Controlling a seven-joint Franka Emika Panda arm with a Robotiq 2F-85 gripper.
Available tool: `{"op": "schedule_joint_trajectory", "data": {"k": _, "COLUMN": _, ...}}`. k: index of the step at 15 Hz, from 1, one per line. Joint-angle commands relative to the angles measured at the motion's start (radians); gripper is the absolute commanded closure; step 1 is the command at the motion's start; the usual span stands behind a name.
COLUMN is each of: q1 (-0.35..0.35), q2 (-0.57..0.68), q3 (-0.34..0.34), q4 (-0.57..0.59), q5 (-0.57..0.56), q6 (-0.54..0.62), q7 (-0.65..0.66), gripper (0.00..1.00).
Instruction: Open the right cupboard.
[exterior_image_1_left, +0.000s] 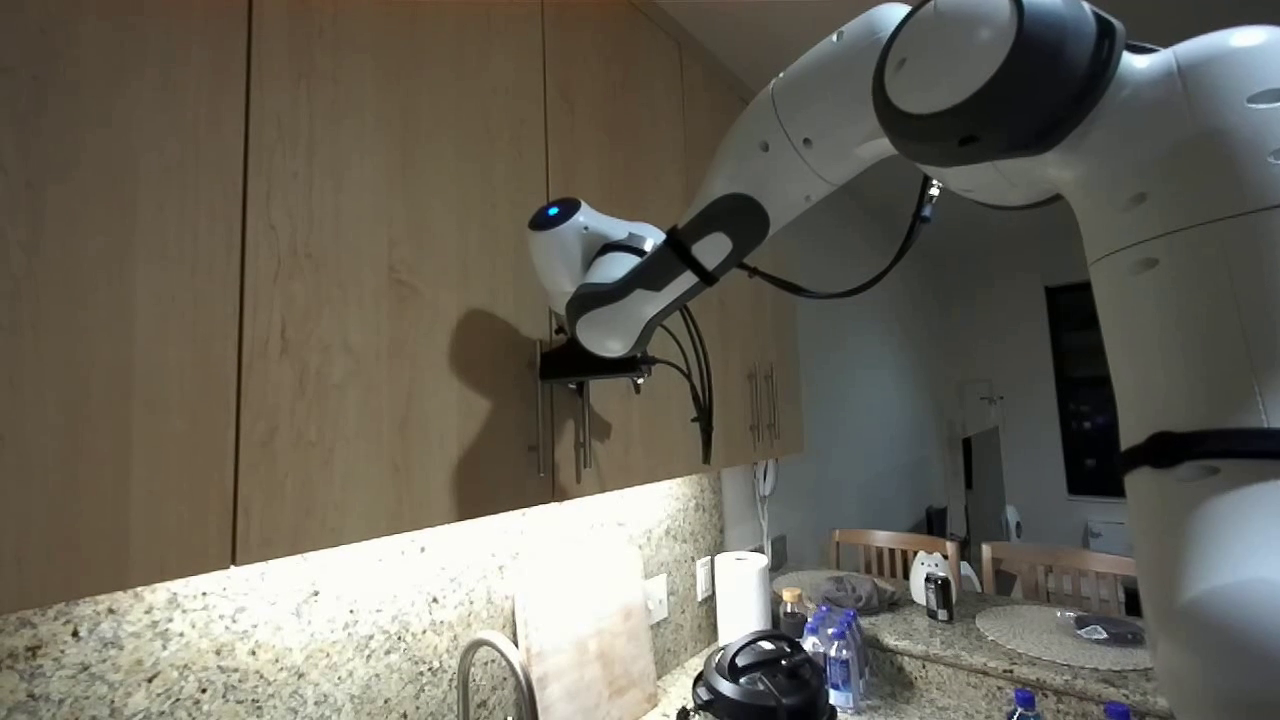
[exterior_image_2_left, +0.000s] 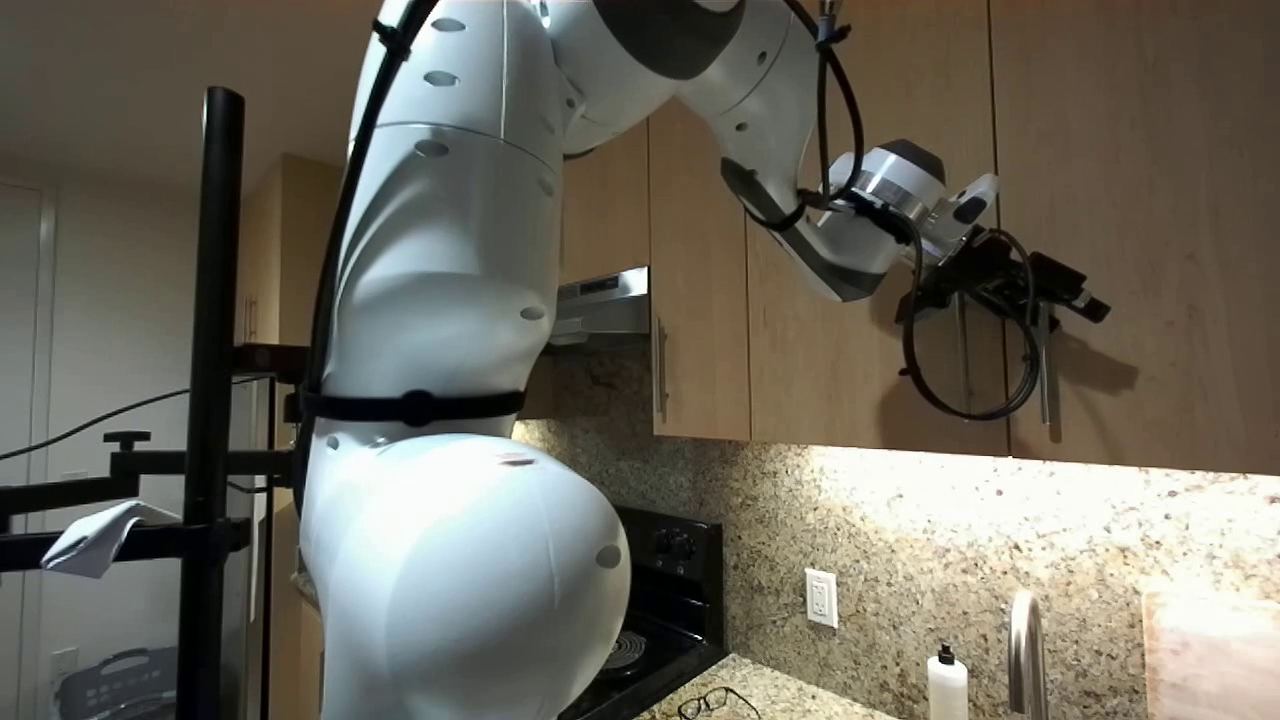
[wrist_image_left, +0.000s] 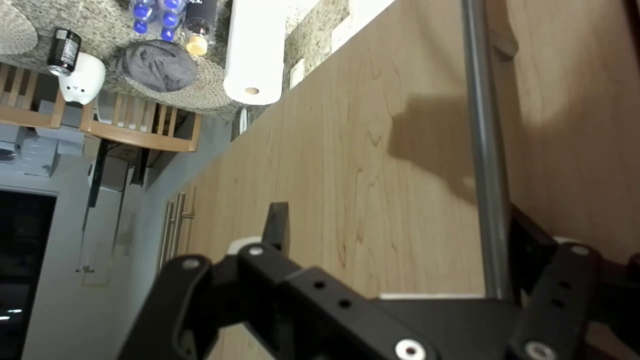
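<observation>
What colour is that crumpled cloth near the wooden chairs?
Dark grey; the cloth shows best in the wrist view.

1. The worktop (exterior_image_2_left: 775, 690) is speckled stone, with a raised ledge (exterior_image_1_left: 900, 628).
2. Dark-framed glasses (exterior_image_2_left: 703, 703) lie on its lower part.
3. Blue-capped bottles (exterior_image_1_left: 840, 668) stand grouped on the lower part too.
4. On the ledge, a black can (exterior_image_1_left: 938, 597) stands just beside a white cat-faced figure (wrist_image_left: 82, 80).
5. Woven mats (exterior_image_1_left: 1020, 635) lie flat on the ledge, one either side of them.

White robot arm (exterior_image_1_left: 820, 120) near bar handles (exterior_image_1_left: 587, 430), closed light-wood cupboard doors (exterior_image_1_left: 620, 140), speckled backsplash (exterior_image_1_left: 330, 620) below
</observation>
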Motion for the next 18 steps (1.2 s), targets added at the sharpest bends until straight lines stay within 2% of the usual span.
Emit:
{"op": "schedule_joint_trajectory", "data": {"k": 1, "q1": -0.002, "q2": -0.079, "q3": -0.017, "q4": -0.098, "q5": 0.006, "q6": -0.023, "q7": 0.041, "gripper": 0.0}}
{"op": "schedule_joint_trajectory", "data": {"k": 7, "q1": -0.014, "q2": -0.149, "q3": -0.024, "q4": -0.189, "q5": 0.022, "q6": 0.014, "q7": 0.063, "gripper": 0.0}}
{"op": "schedule_joint_trajectory", "data": {"k": 13, "q1": -0.038, "q2": -0.23, "q3": -0.052, "q4": -0.283, "q5": 0.001, "q6": 0.113, "q7": 0.028, "gripper": 0.0}}
{"op": "schedule_joint_trajectory", "data": {"k": 18, "q1": -0.064, "q2": -0.284, "q3": -0.085, "q4": -0.356, "q5": 0.027, "q6": 0.209, "q7": -0.04, "gripper": 0.0}}
